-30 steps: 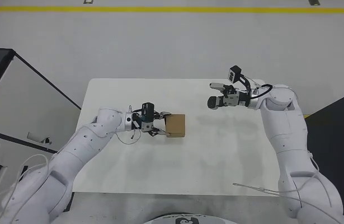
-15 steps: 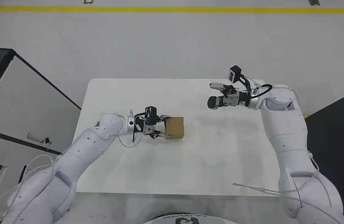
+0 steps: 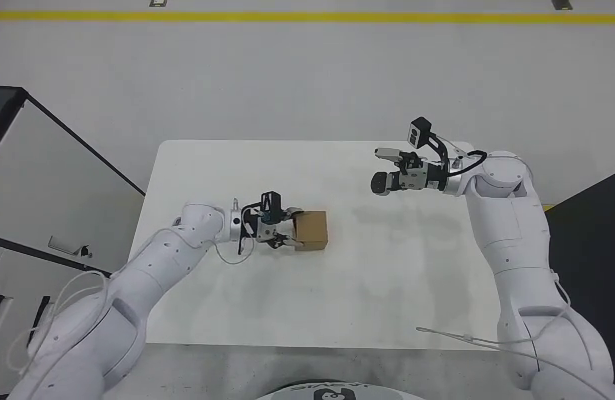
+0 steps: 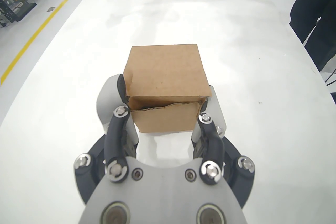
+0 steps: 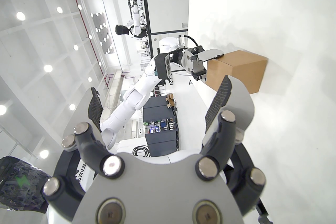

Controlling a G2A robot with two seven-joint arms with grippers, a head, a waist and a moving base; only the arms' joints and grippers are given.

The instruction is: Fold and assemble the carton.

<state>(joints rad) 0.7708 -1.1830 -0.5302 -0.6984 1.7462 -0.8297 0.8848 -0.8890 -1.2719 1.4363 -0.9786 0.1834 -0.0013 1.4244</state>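
The white table (image 3: 407, 290) carries a single item. Both white arms reach over it from the robot's side: the left arm (image 3: 157, 270) stretches low across the left part of the tabletop, and the right arm (image 3: 502, 230) is raised over the far right corner.

The carton (image 4: 165, 72) is a plain brown cardboard box, already squared up into a cube. It sits flat on the table a little left of the middle. The face turned toward the left arm shows a flap seam with a narrow, uneven gap along it.

The left gripper (image 3: 285, 229) is clamped on the carton, one finger pressed on each side at the end nearest the arm. The right gripper (image 5: 158, 93) is spread wide with nothing between its ribbed pads (image 5: 219, 96). It hangs above the table, well apart from the carton, and is turned toward it.
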